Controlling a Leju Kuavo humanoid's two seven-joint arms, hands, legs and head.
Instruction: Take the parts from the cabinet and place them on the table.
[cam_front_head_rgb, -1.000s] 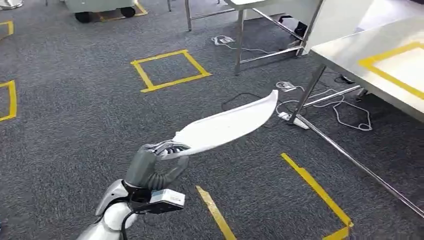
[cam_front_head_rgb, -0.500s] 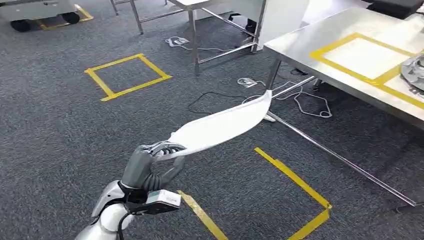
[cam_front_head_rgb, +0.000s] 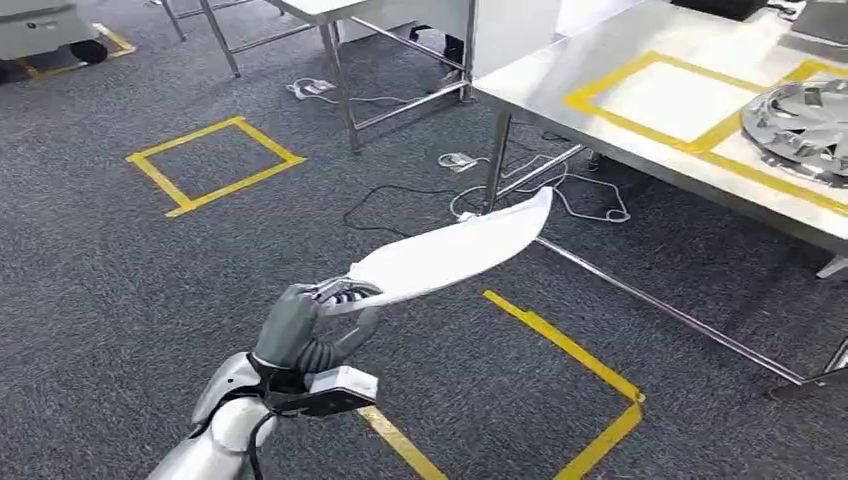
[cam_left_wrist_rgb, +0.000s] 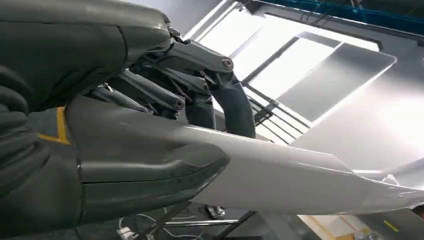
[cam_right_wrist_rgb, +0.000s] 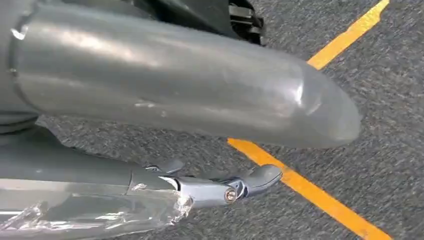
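In the head view my left hand (cam_front_head_rgb: 305, 325) grips one end of a long, curved white part (cam_front_head_rgb: 450, 255), which slants up and to the right above the grey carpet. The left wrist view has the same part (cam_left_wrist_rgb: 280, 175) running out from under the fingers and thumb of the left hand (cam_left_wrist_rgb: 100, 100). The steel table (cam_front_head_rgb: 545, 85) stands at the right, with yellow tape frames on top; the part's far tip is near its front corner leg. The right hand (cam_right_wrist_rgb: 180, 85) hangs over the carpet, its thumb and a finger stretched out with nothing in them.
A silver wheel cover (cam_front_head_rgb: 805, 115) lies in one tape frame on the table. Cables and a power strip (cam_front_head_rgb: 470, 205) lie under the table by its legs. Yellow tape squares (cam_front_head_rgb: 215, 165) mark the carpet. A second table frame (cam_front_head_rgb: 340, 80) stands behind.
The camera has turned: the floor marks slid left and the table with the wheel cover came further into view. My left hand still holds the white part the same way.
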